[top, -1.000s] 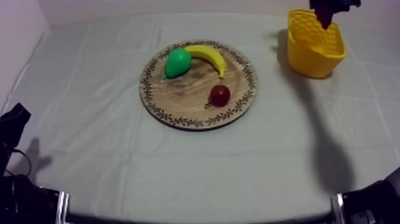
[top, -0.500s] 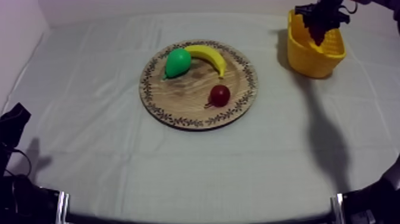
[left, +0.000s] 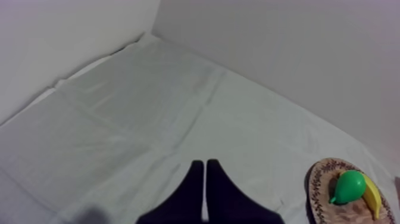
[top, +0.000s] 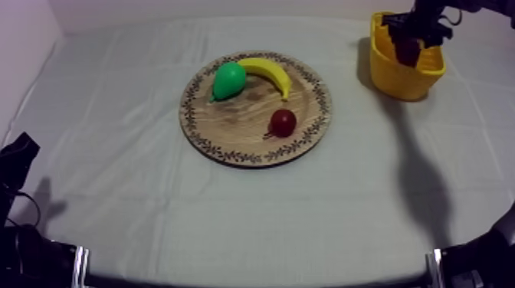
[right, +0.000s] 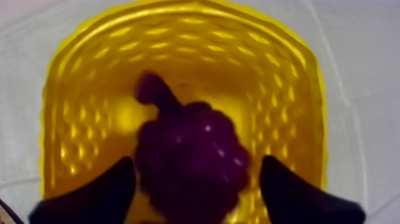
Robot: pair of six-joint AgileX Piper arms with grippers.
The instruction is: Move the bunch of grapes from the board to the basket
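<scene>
At the near left, the left hand hangs low over the bench, its fingers pressed together on nothing. In the middle lies the wooden board with a pear touching a banana on its far side and a small red fruit nearer. At the far right, the bunch of grapes sits inside the yellow basket, with the right hand above it, fingers spread either side.
</scene>
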